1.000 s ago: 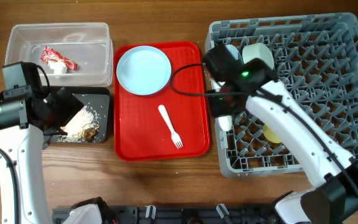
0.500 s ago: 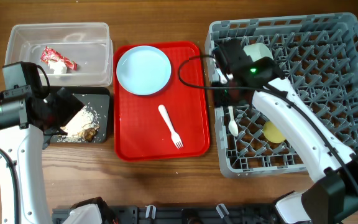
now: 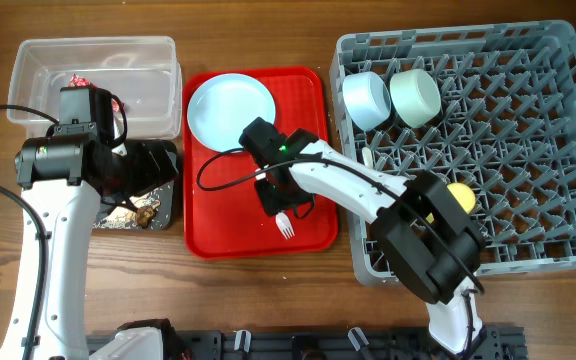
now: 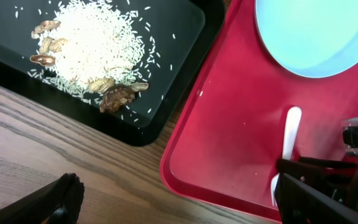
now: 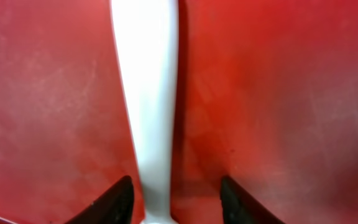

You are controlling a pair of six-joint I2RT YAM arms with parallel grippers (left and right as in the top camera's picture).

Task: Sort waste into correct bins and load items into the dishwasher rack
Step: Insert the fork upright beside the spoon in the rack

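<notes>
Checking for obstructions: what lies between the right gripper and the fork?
Nothing: in the right wrist view, only bare red tray separates the right gripper from the fork handle.

Wooden table carries clear tub, black tray, red tray, grey rack.

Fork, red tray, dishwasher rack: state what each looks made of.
Fork: likely plastic, opaque white and smooth with a soft sheen. Red tray: probably moulded plastic, uniform red, faintly scuffed, with a raised rim. Dishwasher rack: grey plastic by the look, a matte moulded lattice with upright pegs.
</notes>
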